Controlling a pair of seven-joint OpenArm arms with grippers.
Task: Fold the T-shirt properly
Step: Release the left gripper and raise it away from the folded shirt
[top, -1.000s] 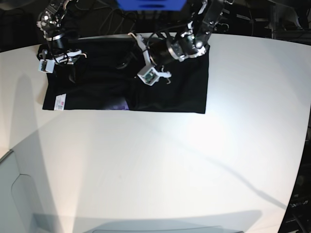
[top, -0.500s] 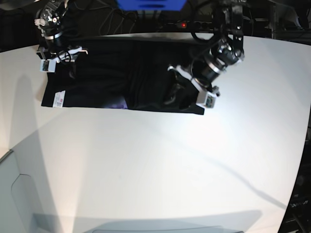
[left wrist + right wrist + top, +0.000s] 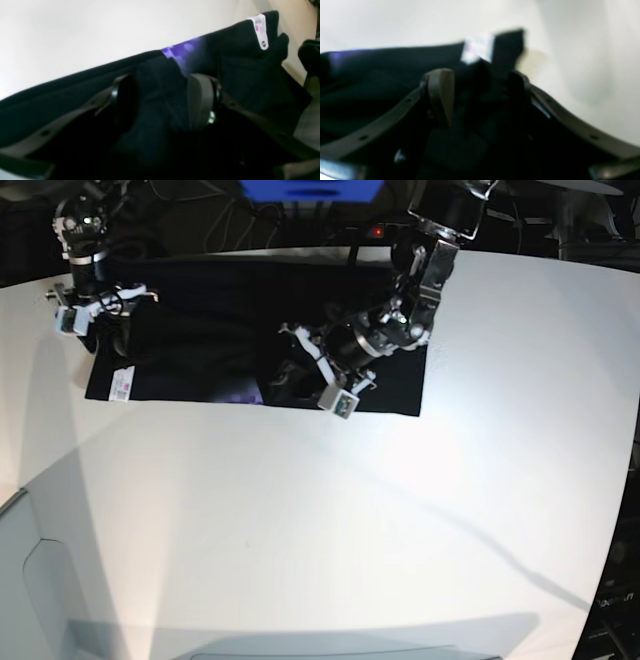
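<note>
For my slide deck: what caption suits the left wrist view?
Left claw straddling a bunched ridge of the black T-shirt, purple print and small label showing near the white table.

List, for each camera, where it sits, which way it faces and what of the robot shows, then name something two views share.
Base: high above, looking down on the white table, the T-shirt and both arms.
Left wrist: on the left arm, looking past its fingers along the shirt's front edge.
Right wrist: on the right arm, looking past its fingers at the shirt's corner.
Shared: the white label and the purple print appear in all three views.
</note>
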